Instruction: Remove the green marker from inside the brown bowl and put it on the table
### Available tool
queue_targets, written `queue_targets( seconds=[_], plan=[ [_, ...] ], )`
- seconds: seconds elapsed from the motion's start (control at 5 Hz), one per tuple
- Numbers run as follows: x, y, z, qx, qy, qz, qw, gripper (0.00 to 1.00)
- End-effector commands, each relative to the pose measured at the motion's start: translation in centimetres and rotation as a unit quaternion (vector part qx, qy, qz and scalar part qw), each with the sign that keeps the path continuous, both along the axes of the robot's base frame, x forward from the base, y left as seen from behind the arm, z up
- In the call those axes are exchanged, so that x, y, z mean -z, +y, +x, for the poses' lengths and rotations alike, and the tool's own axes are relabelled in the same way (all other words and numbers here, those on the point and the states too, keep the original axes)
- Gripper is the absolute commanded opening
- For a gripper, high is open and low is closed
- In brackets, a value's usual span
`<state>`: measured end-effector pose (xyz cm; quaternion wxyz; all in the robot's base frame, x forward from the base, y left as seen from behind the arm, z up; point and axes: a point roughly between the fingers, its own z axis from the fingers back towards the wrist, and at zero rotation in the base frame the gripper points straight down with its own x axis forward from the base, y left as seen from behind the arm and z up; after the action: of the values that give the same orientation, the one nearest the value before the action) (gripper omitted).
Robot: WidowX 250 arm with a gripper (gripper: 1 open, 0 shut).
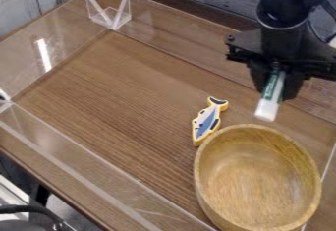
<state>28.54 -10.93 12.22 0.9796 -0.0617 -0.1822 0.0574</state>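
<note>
Gripper [274,84], black and pointing steeply downward, is clamped on the green marker [270,99], whose white barrel hangs from its jaws above the table [118,87]. Below the gripper and toward the camera sits the brown bowl [257,177], with nothing inside. Down and to its left lies a blue-and-yellow fish toy [207,118], near the bowl's rim.
</note>
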Motion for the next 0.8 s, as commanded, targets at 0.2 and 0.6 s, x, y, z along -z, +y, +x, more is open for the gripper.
queue_targets(
  seconds=[0.2, 0.6],
  plan=[
    [-0.88, -0.95, 0.4, 0.015, -0.034, -0.017, 0.9992, 0.0],
    [-1.58, -1.02, 0.26, 0.022, -0.049, -0.028, 0.9982, 0.0]
  ],
)
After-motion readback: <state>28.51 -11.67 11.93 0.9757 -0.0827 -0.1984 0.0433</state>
